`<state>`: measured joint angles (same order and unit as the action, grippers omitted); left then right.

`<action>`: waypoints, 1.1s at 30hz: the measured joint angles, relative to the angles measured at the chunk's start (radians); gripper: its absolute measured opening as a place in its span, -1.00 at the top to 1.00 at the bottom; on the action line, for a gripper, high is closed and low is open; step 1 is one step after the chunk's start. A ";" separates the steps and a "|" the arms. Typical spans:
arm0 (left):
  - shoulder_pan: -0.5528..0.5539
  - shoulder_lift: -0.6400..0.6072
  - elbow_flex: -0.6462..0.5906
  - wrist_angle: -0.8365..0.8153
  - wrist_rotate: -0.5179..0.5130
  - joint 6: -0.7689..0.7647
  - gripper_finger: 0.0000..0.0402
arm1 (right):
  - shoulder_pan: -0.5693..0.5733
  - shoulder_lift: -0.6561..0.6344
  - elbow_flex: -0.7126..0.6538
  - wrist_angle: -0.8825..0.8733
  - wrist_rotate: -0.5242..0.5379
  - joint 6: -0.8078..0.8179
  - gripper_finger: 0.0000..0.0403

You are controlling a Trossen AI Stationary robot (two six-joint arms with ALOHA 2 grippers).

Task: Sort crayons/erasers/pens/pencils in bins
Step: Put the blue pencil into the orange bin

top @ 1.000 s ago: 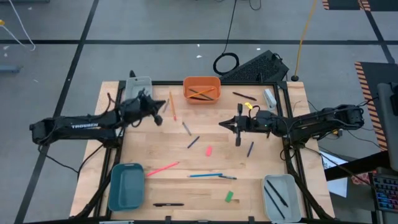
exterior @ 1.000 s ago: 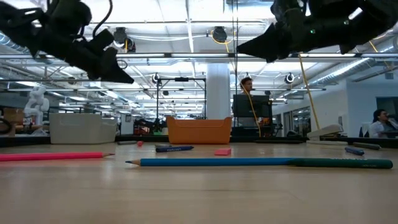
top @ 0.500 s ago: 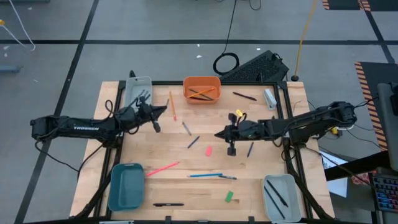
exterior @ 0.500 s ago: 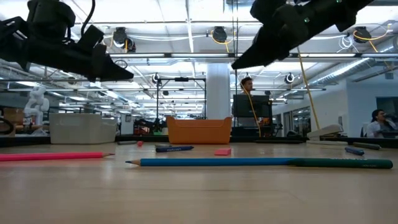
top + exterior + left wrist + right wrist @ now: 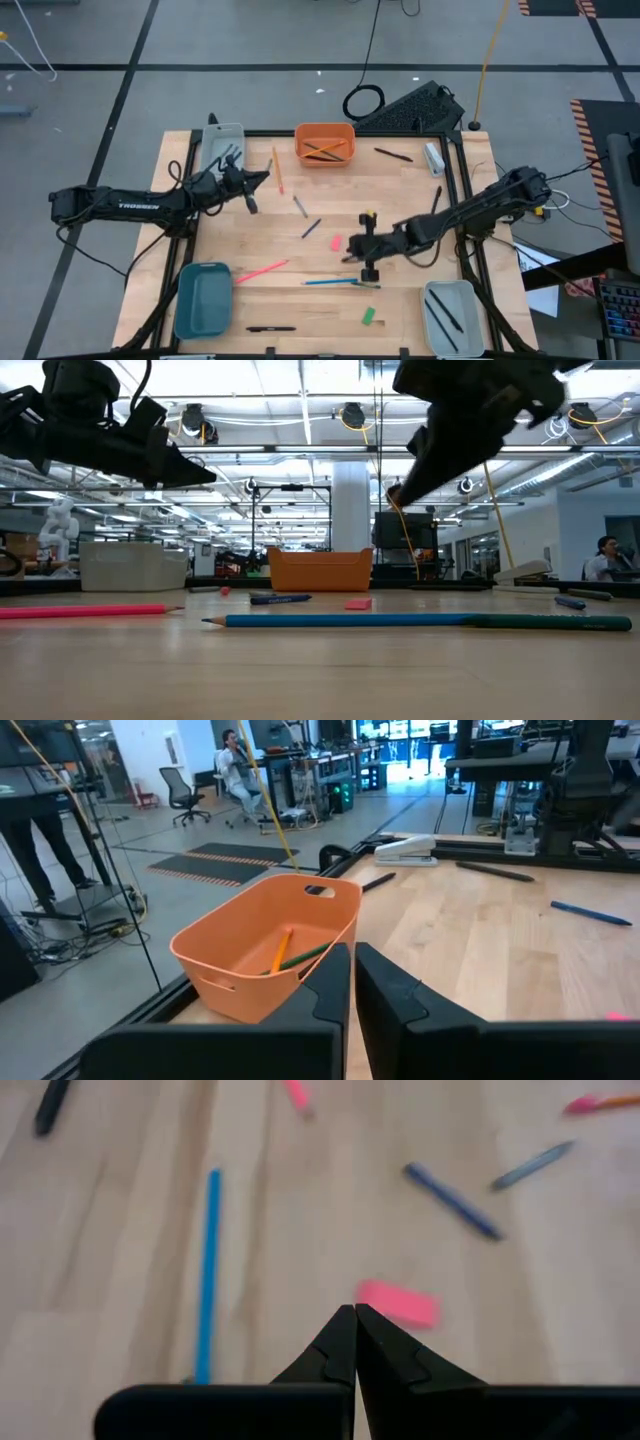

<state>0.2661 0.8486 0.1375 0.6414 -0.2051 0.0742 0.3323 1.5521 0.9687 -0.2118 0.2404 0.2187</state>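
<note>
I am hanging my right gripper, jaws pinched together and empty, just right of the pink eraser at centre frame; my left gripper, also closed, is waiting farther off, upper left.

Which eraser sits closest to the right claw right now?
The pink eraser, lying just beside the right claw mid-table. The green eraser lies farther off, near the front edge.
</note>
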 joint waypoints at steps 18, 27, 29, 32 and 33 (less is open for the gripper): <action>-0.001 0.000 0.000 0.012 0.005 0.003 0.89 | 0.174 0.264 0.116 -0.038 0.021 0.155 0.44; -0.002 0.000 0.000 0.043 0.007 0.020 0.96 | 0.161 0.315 0.116 -0.001 0.020 0.113 0.49; -0.002 0.000 0.001 0.042 0.007 0.020 0.93 | 0.147 0.328 0.116 0.017 0.019 0.111 0.53; -0.002 0.000 0.000 0.042 0.007 0.019 0.90 | 0.126 0.345 0.118 0.017 0.009 0.112 0.60; -0.002 0.000 0.000 0.042 0.008 0.019 0.91 | 0.120 0.349 0.118 0.019 -0.003 0.112 0.63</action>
<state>0.2642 0.8486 0.1379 0.6838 -0.1974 0.0935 0.4524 1.9012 1.0866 -0.1928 0.2374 0.3309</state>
